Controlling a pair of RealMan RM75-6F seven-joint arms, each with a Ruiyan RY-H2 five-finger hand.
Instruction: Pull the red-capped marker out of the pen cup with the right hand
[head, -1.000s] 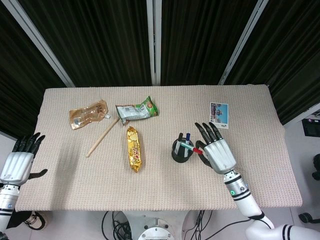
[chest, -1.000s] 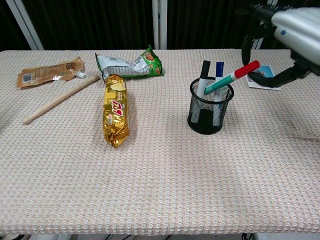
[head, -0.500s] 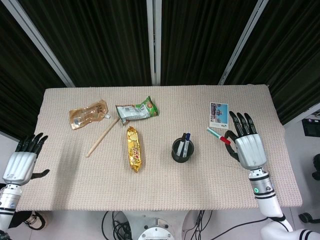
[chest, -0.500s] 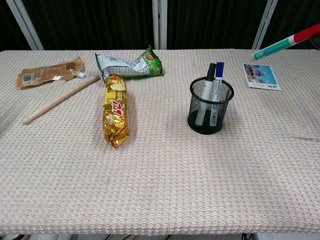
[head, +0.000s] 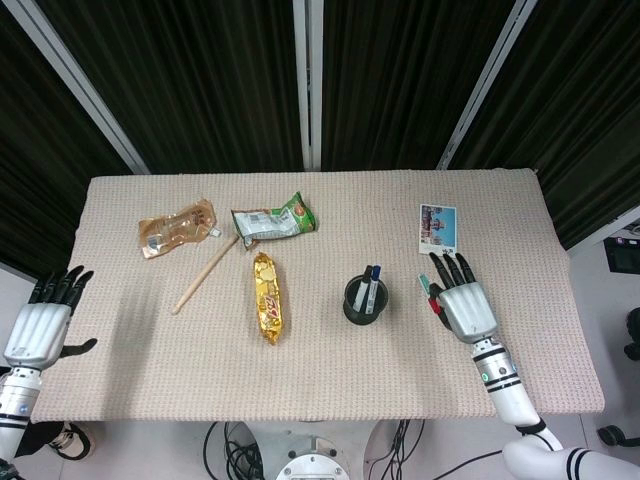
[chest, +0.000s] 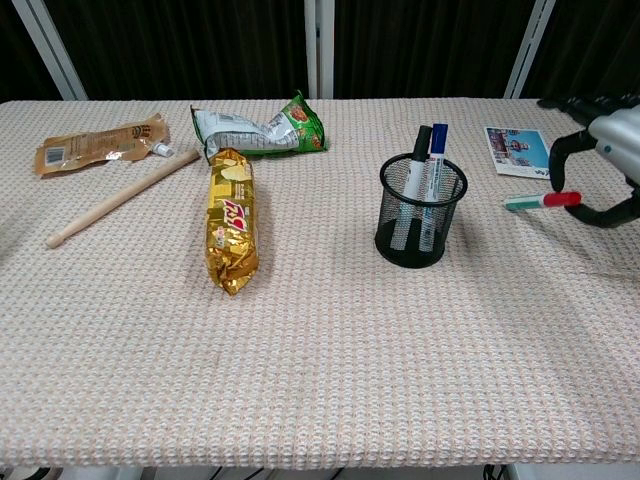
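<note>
Red on its cap, the marker (chest: 543, 201) lies flat by the right hand (chest: 603, 150), held in its curled fingers, right of the pen cup (chest: 422, 211) and out of it. Its body is green. The left hand (head: 40, 322) hangs open far left of the cup.

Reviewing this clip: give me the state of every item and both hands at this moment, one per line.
Red-capped green marker: out of the cup, level, low over the table, cap end at right hand.
Black mesh pen cup: upright, holding two markers.
Right hand: at marker; grip unclear.
Left hand: open, off table edge.
Gold snack packet: lying flat.
Green-white snack bag: lying flat.
Wooden stick: lying flat.
</note>
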